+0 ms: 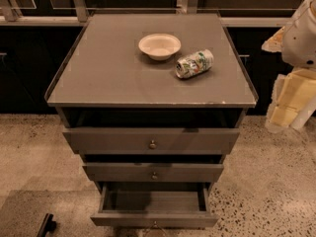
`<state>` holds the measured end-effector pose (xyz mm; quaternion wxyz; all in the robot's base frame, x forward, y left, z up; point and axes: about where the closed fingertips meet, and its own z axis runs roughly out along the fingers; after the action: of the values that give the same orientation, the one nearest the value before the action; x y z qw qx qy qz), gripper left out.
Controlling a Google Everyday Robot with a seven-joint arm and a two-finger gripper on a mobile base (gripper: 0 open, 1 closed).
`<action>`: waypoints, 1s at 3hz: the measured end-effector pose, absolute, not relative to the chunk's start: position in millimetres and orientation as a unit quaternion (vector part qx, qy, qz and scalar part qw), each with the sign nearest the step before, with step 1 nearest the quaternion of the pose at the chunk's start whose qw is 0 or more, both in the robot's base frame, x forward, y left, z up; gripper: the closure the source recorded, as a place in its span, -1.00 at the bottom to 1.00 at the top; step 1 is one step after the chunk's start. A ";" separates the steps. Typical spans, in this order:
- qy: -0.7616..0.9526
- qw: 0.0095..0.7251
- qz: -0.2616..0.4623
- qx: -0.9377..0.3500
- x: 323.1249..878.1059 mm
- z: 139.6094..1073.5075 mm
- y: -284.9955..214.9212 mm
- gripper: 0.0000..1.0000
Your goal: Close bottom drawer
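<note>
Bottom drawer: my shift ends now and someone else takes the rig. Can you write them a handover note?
Gripper: at the right edge of the camera view, beside the cabinet, apart from every drawer.
Bottom drawer: pulled well out, nothing visible inside, its knob at front centre.
The two drawers above sit further in.
A bowl and a tipped can lie on the cabinet top, not part of the job.
Done: nothing yet.
Left: bring the gripper down to the drawer front and push it fully in.
</note>
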<state>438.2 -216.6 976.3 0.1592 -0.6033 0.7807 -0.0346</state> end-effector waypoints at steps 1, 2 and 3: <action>0.781 0.159 -0.035 -0.603 438.1 976.3 -216.6 -1.00; 0.783 0.182 -0.034 -0.594 430.5 965.7 -215.5 -1.00; 0.788 0.225 0.003 -0.573 404.3 926.9 -205.2 -1.00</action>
<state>404.3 -205.2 926.9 0.2252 -0.5735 0.7877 0.0034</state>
